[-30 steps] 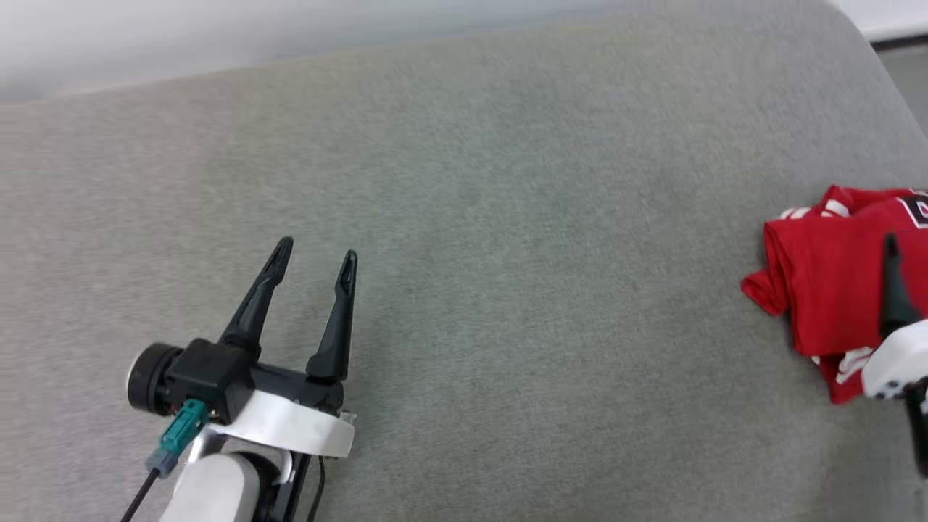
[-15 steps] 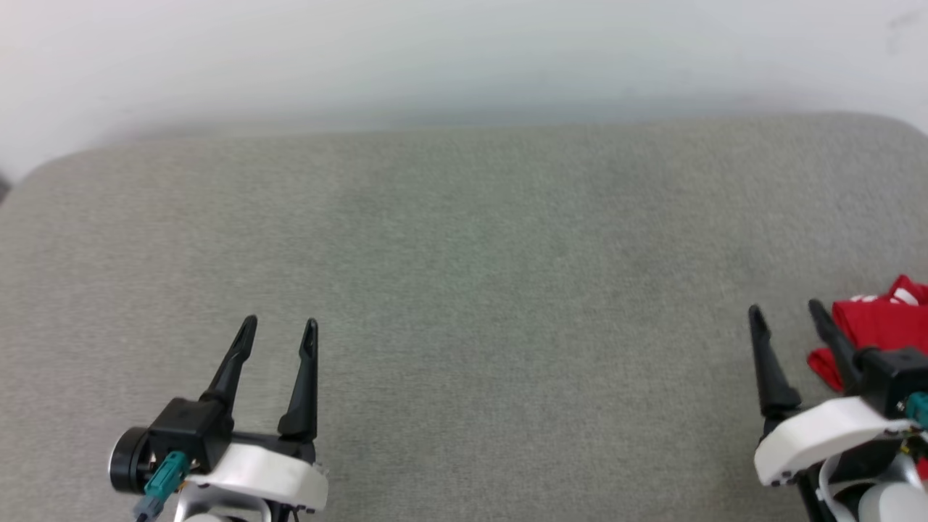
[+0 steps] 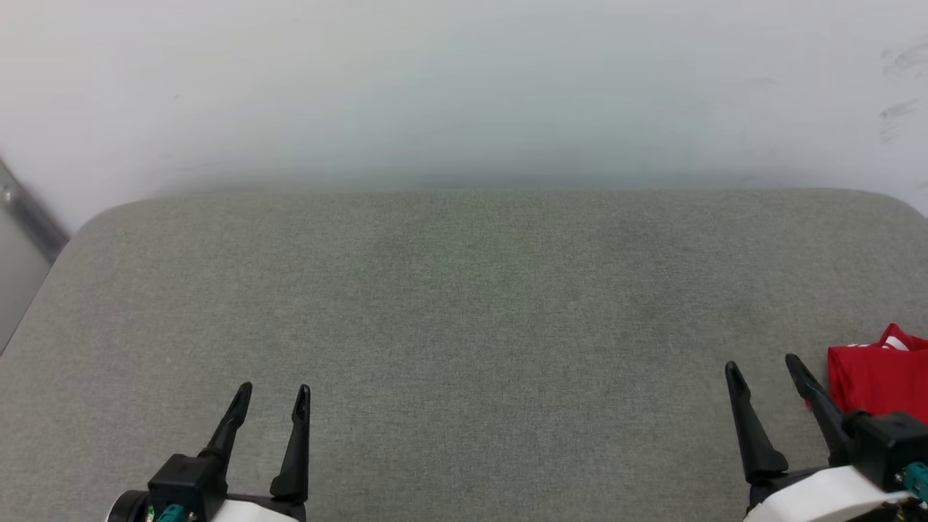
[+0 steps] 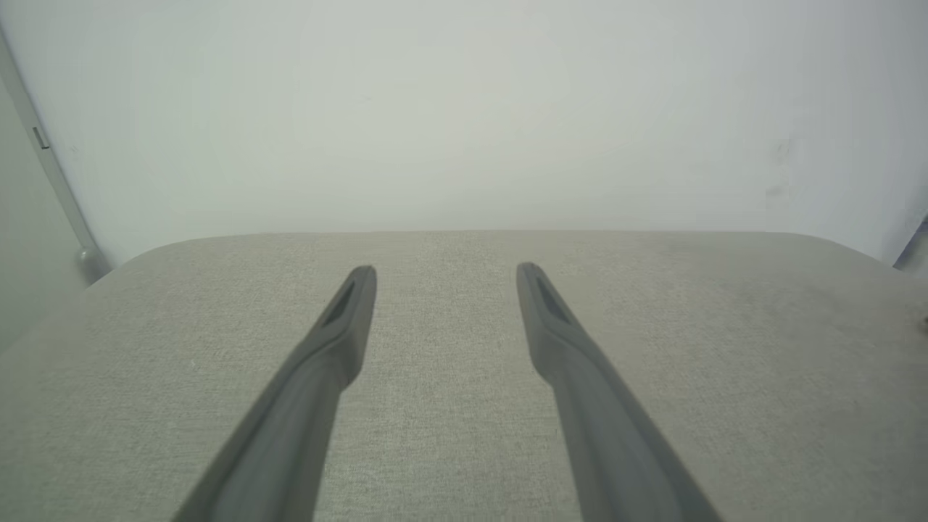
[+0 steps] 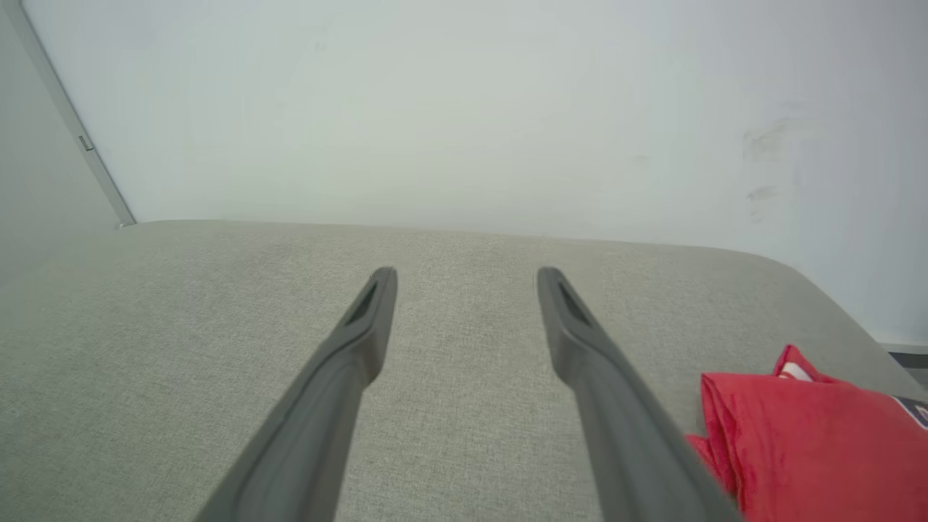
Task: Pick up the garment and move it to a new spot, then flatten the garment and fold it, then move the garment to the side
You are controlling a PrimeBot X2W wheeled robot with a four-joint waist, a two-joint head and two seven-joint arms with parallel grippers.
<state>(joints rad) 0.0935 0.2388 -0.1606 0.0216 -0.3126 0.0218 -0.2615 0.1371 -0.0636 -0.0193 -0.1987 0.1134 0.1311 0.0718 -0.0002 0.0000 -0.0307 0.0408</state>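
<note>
A: Gripper status?
B: Jaws apart and empty on left gripper (image 3: pixel 275 389) and right gripper (image 3: pixel 762 362), both over the grey cushion (image 3: pixel 464 290).
A: Position of garment (image 3: pixel 879 380)?
B: Folded, just beside the right gripper's outer finger, well apart from the left gripper.

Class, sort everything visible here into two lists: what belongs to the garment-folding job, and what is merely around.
Job: folded red fabric garment with white trim; open left gripper, two dark fingers; open right gripper beside the garment.

Merely around: grey fabric-covered padded surface; plain white wall; grey strip at far left.
</note>
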